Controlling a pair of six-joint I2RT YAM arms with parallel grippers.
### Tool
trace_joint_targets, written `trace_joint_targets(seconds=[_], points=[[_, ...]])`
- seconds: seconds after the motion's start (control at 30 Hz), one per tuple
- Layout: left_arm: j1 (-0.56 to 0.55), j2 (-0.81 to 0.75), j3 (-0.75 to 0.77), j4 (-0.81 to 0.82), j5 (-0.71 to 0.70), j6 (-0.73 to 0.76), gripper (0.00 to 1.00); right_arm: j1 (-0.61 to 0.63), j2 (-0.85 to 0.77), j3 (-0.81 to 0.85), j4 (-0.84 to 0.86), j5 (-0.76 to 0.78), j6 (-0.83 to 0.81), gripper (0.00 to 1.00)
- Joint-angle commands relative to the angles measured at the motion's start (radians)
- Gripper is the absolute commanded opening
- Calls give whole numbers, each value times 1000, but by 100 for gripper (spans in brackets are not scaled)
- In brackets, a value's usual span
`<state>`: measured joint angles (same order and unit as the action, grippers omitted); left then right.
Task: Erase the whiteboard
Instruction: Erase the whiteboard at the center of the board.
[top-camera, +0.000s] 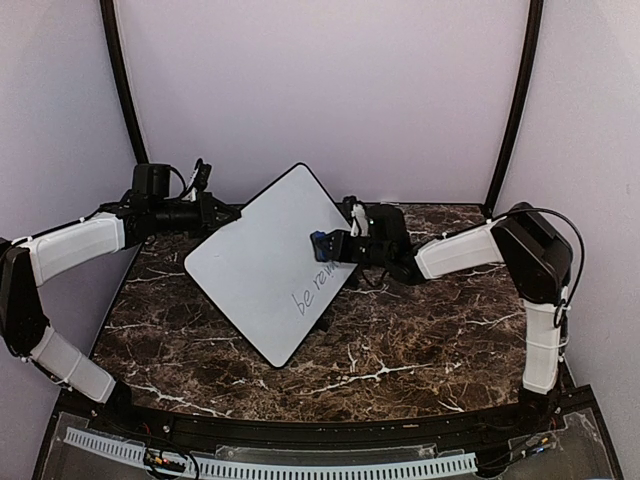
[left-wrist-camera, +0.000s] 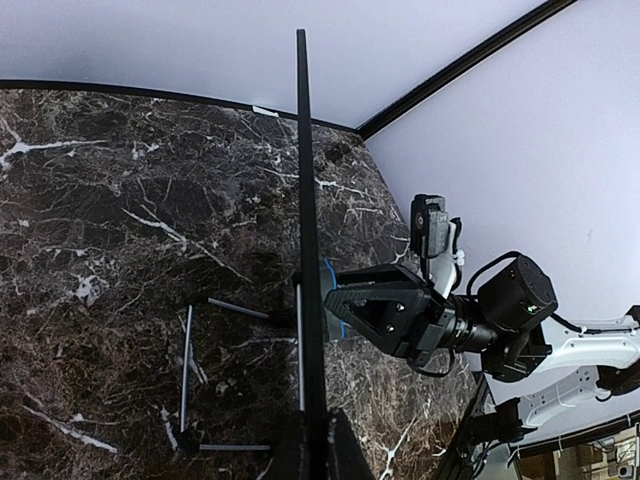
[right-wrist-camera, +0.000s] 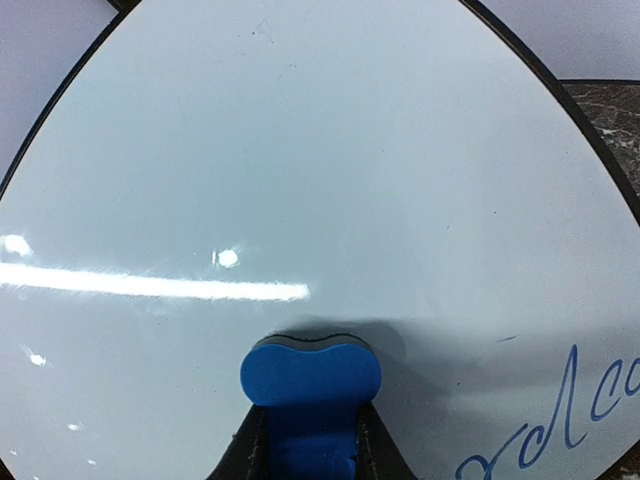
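My left hand (top-camera: 222, 214) is pinching tight on the thin rim midway along one edge of the whiteboard (top-camera: 265, 255). The board is leaning up over the table (top-camera: 400, 340), reaching from that hand across to my right hand (top-camera: 335, 245). My right hand is squeezing a blue eraser (right-wrist-camera: 310, 372) and pressing it on the white face. Blue writing (right-wrist-camera: 575, 415) is sitting close beside that hand.

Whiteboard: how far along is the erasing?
Most of the whiteboard looks clean. In hand: the left gripper holds its edge, propping it up, and the right gripper sets the blue eraser against its face. Left: the blue writing beside the eraser.
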<state>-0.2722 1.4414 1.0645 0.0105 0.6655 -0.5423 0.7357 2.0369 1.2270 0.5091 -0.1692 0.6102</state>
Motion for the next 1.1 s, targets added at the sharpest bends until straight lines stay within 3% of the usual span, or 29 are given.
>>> trace_joint_targets(seconds=[0.0,0.17,0.33,0.5,0.87,1.07], points=[[-44,-33,-7,43,194,59,0,-63,73,-57,-100,-35,80,22],[-44,-35,-7,43,194,59,0,-99,92,16,-168,110,25,23],[-44,-35,-7,42,193,61,0,-102,141,87,-187,154,-20,23],[-44,-30,-6,42,195,61,0,-76,144,59,-98,106,-73,23],[-44,-21,-8,43,197,59,0,102,83,-159,240,-3,-250,23],[-44,-22,-8,43,196,60,0,190,100,-175,298,-42,-331,23]])
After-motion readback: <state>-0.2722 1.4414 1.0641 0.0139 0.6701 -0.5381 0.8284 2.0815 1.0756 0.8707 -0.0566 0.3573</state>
